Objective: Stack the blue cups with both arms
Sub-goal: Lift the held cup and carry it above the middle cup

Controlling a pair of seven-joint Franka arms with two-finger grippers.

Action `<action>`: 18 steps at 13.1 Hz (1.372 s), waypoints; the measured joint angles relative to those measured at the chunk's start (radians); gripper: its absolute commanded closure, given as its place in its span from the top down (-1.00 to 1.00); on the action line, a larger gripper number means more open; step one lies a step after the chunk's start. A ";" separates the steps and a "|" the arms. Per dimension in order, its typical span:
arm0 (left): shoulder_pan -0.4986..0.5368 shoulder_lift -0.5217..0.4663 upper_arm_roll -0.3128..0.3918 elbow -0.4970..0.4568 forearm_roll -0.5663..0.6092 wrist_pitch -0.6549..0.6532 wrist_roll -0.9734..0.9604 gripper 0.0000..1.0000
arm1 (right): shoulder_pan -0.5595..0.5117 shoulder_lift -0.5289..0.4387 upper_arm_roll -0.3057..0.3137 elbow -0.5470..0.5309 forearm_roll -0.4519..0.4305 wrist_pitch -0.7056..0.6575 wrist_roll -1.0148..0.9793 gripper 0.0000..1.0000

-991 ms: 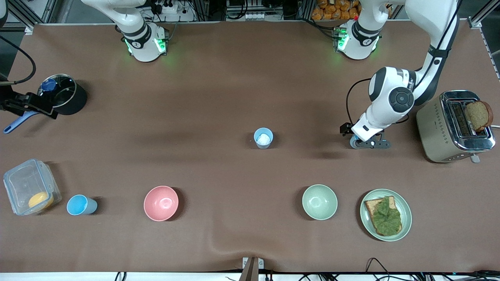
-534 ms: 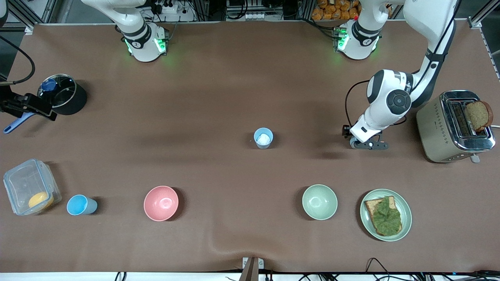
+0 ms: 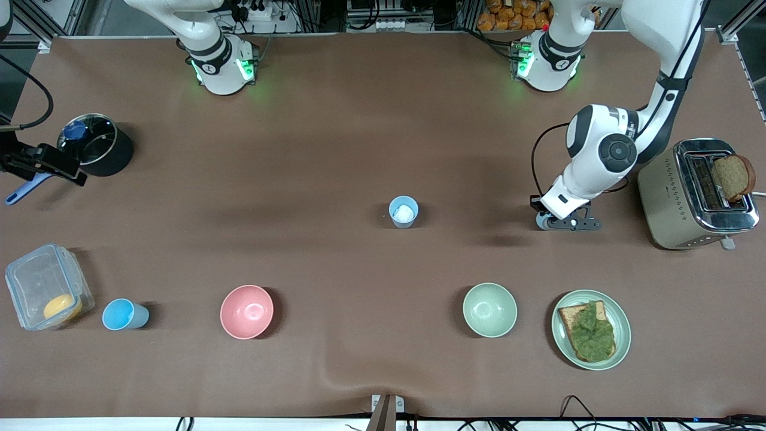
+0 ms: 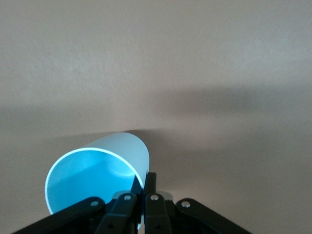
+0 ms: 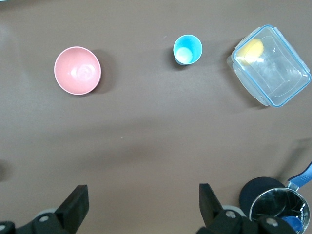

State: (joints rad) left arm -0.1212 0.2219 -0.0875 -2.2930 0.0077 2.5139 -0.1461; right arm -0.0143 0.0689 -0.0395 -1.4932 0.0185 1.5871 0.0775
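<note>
Brown tabletop [image 3: 335, 137] holding a white-flecked blue cup [image 3: 404, 212], sky-blue cup [image 3: 124, 314] sitting beside a clear box [image 3: 36, 275] containing something yellow [image 3: 61, 307], left gripper [image 4: 144, 183] pinching a third cup [image 4: 92, 170] by its rim, right gripper [image 5: 144, 207] hanging spread apart near a black pot [image 3: 96, 152].

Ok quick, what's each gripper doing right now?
Left gripper: fingers shut on the wall of a blue cup.
Right gripper: open, holding nothing.

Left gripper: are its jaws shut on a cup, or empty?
Shut on a blue cup. In the left wrist view, the left gripper has its jaws pinched together on the cup's rim wall.
</note>
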 measured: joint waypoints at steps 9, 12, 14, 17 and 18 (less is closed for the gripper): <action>-0.239 -0.069 -0.110 0.303 -0.001 -0.172 -0.145 -1.00 | -0.001 0.000 0.001 0.000 -0.002 0.023 0.003 1.00; -0.342 -0.002 -0.111 0.375 -0.002 -0.172 -0.258 -1.00 | -0.003 0.000 0.001 0.000 -0.003 0.023 0.005 1.00; -0.398 0.056 -0.111 0.424 -0.002 -0.172 -0.329 -1.00 | -0.004 0.000 0.000 0.000 -0.003 0.023 0.005 1.00; -0.439 0.108 -0.110 0.456 -0.002 -0.172 -0.351 -1.00 | -0.004 0.000 0.000 0.000 -0.003 0.023 0.006 1.00; -0.443 0.114 -0.110 0.458 -0.007 -0.172 -0.351 -1.00 | -0.004 0.000 0.000 0.000 -0.003 0.023 0.006 1.00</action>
State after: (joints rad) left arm -0.5639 0.3358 -0.1978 -1.8345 0.0009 2.3420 -0.4975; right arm -0.0180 0.0689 -0.0390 -1.4932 0.0157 1.6101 0.0835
